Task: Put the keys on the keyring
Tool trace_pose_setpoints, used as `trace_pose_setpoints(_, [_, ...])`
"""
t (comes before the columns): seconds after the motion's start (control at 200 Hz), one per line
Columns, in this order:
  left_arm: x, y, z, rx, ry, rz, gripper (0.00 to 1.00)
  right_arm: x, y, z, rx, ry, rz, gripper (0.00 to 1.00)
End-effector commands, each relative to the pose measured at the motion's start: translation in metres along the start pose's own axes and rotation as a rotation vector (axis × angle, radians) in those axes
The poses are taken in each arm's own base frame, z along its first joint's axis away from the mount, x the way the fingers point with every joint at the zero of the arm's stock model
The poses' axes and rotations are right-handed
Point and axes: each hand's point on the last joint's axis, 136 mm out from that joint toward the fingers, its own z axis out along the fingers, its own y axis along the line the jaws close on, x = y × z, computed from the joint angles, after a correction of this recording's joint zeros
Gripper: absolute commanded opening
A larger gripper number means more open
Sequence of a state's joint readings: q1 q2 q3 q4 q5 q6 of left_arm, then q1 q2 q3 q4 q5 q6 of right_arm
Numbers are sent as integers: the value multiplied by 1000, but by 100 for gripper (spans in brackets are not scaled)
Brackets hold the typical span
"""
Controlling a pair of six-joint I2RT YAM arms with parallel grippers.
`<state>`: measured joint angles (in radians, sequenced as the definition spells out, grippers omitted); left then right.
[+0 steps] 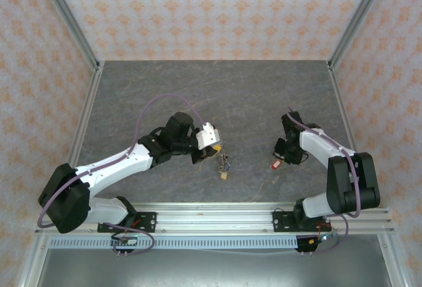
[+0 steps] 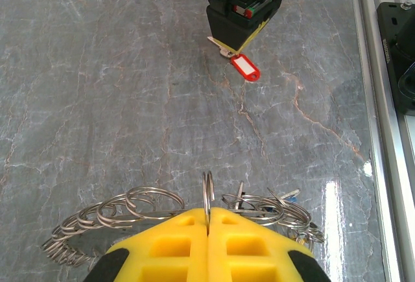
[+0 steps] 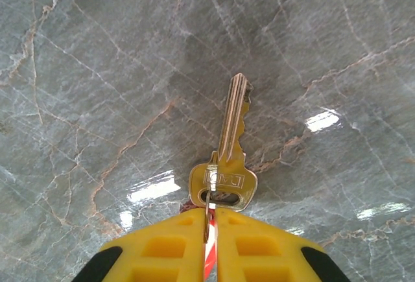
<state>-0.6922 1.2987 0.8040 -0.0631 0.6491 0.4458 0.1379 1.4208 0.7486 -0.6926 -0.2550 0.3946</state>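
Two grippers: left gripper point(image 2: 207, 213) pinches the keyring point(image 2: 207, 190) upright; right gripper point(image 3: 211, 216) holds a key point(image 3: 231, 142) by its red tag point(image 2: 246, 69). Threading seems next: align key eye with ring.

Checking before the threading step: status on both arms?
Left gripper shut on keyring, ring upright. Right gripper nearly shut on the key's red tag. Grippers apart, bare table between.

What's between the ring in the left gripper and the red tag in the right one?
Nothing: the left wrist view shows bare table between the ring and the red tag.
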Motion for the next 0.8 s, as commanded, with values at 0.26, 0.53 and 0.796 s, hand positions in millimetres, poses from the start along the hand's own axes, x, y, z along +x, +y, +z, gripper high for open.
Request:
trace_pose_setpoints(0.26, [-19,0,-2,9,-52,33,0,0,-5,-3,35,-2,-22,14])
trace_pose_setpoints(0.53, [-20,0,-2,9,-53,34,0,-6,-4,-4,37,-33,-26,14])
trace_pose_setpoints(0.796, [-19,-1,-1,13,-51,29,0,-10,0,-4,13,-57,-30,16])
